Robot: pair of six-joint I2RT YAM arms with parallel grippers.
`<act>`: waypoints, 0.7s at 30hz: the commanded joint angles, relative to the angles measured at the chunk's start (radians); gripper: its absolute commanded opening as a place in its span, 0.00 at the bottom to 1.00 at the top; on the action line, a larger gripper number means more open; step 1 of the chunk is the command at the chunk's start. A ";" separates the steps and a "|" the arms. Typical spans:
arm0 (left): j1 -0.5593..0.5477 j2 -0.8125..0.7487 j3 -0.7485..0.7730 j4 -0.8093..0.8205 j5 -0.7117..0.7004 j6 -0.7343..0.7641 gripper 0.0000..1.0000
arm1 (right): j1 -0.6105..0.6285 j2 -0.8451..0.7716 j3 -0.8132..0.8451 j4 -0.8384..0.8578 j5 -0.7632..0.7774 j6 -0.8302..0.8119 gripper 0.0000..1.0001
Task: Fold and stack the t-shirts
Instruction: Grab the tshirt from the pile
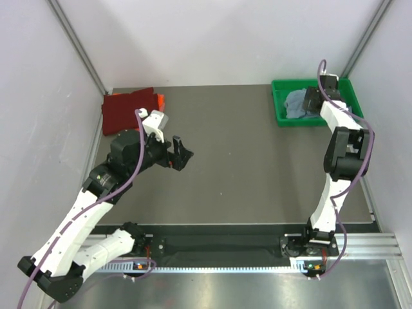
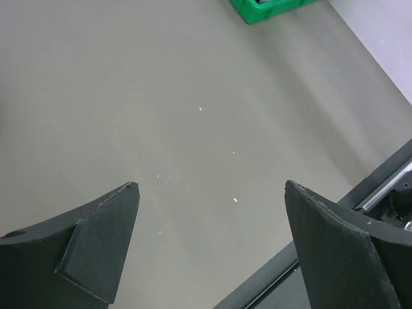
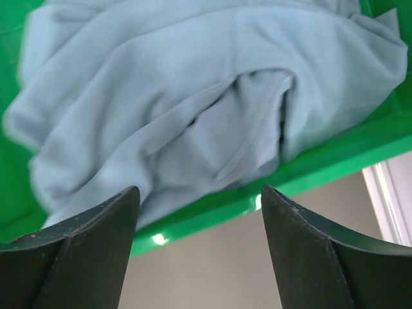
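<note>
A crumpled grey-blue t-shirt (image 1: pixel 297 103) lies in the green tray (image 1: pixel 280 116) at the back right; in the right wrist view it (image 3: pixel 193 96) fills the tray. My right gripper (image 1: pixel 313 100) hangs open just above the shirt and the tray's near rim (image 3: pixel 270 187), holding nothing. A folded dark red t-shirt (image 1: pixel 127 109) lies at the back left with the orange t-shirt (image 1: pixel 160 100) showing at its right edge. My left gripper (image 1: pixel 178 153) is open and empty above the bare table (image 2: pixel 193 116), right of the red shirt.
The green tray's corner (image 2: pixel 270 8) shows at the top of the left wrist view. White walls close in the table on the left, back and right. A black rail (image 1: pixel 219 244) runs along the near edge between the arm bases.
</note>
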 commanded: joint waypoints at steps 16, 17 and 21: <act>0.003 0.077 0.011 0.093 -0.108 -0.097 0.97 | -0.028 -0.133 0.303 -0.017 -0.204 0.078 0.00; 0.003 0.083 0.003 0.099 -0.111 -0.103 0.96 | -0.018 -0.164 0.327 -0.040 -0.251 0.113 0.00; 0.022 0.146 0.007 0.130 -0.056 -0.175 0.96 | 0.017 -0.387 0.372 -0.091 -0.480 0.215 0.00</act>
